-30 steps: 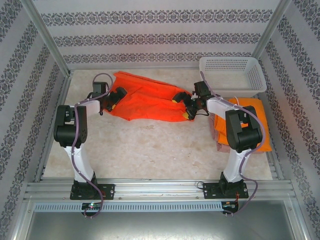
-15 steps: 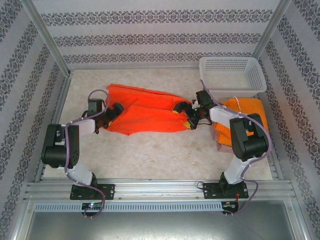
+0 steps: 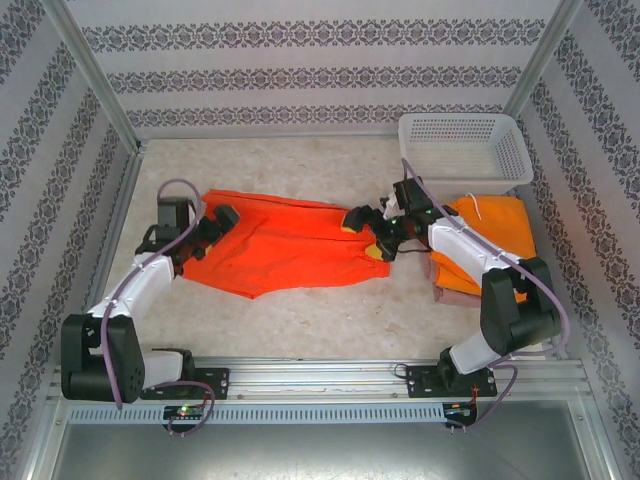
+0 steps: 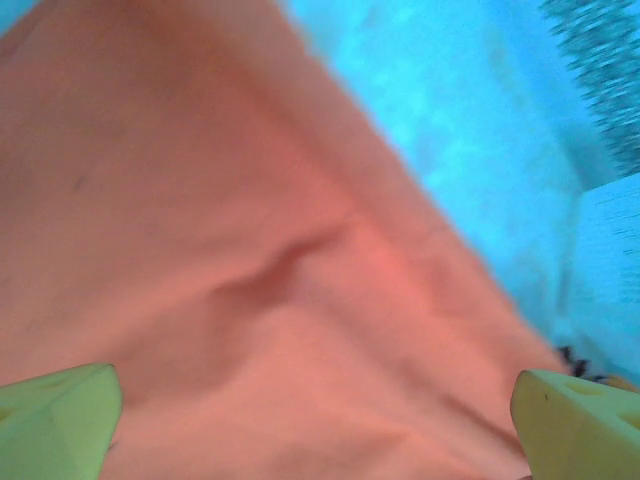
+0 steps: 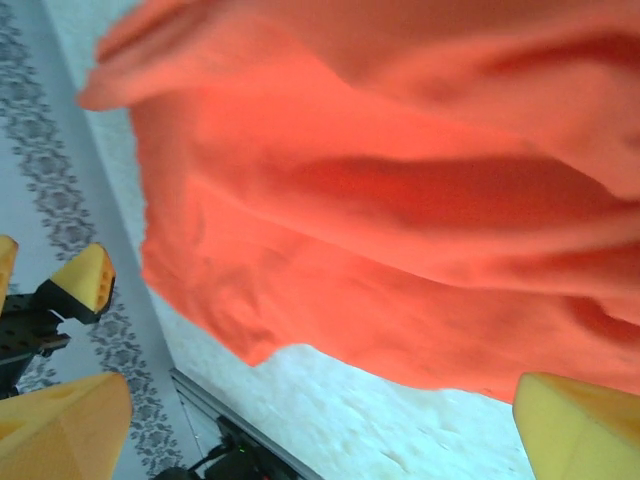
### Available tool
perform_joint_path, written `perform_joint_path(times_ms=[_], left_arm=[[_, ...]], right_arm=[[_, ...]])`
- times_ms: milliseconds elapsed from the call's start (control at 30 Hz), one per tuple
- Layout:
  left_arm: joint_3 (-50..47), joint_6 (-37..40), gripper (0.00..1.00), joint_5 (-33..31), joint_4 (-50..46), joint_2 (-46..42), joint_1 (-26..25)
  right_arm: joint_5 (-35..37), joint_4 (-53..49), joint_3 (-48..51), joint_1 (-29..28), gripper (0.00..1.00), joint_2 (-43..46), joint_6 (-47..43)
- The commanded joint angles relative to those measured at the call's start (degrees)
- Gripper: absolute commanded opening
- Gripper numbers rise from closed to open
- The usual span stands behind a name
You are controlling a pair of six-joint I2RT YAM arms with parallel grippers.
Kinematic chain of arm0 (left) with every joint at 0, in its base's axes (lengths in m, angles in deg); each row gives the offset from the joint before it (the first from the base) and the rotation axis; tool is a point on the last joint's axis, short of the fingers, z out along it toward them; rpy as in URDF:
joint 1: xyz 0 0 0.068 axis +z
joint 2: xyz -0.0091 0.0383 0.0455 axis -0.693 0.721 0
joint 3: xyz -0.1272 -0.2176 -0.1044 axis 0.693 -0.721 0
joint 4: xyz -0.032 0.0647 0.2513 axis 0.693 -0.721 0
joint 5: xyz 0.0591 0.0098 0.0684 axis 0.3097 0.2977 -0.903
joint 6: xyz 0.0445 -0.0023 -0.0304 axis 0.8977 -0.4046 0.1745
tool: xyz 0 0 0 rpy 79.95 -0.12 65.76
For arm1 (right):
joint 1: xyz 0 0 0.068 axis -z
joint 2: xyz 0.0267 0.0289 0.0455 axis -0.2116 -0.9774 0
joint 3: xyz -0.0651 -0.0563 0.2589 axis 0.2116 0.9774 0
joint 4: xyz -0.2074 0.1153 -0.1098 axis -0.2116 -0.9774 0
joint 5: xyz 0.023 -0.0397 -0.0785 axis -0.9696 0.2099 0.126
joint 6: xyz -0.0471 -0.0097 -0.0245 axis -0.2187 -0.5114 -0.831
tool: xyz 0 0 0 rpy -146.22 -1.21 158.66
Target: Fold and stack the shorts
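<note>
Marble table [image 3: 300, 315]: red-orange shorts [image 3: 285, 245] stretched left-right.

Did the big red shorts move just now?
Yes. The red-orange shorts slid toward the near side, away from the white basket at the back.

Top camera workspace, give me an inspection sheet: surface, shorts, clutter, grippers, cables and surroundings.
Surface: pale marbled table, no spills seen.
Job's things: red-orange shorts spread out across the middle; orange shorts folded on top of pink shorts at the right side.
Clutter: white mesh basket in the far right corner.
Grippers: left gripper and right gripper both open, one at each end of the red-orange shorts.
Cables: purple cables loop along both arms.
Surroundings: patterned walls, metal frame.
</note>
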Motion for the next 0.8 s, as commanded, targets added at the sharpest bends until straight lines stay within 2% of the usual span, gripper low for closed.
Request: perform_joint_path(times_ms=[0,367,767], left_arm=[[4.4,1.5,1.00,1.4,-3.3,3.0,-0.1],[14.7,0.2,1.00,6.2,2.3,20.8,-0.2],[28.0,0.9,1.00,5.4,6.2,36.2,-0.1]], right_arm=[[-1.6,-1.6,-4.8,0.0,0.98,-0.8,-1.5],[-4.2,-0.9,-12.2,0.0,0.98,-11.5,-0.9],[-3.9,-1.2,-20.9,2.2,0.98,-22.2,-1.3]])
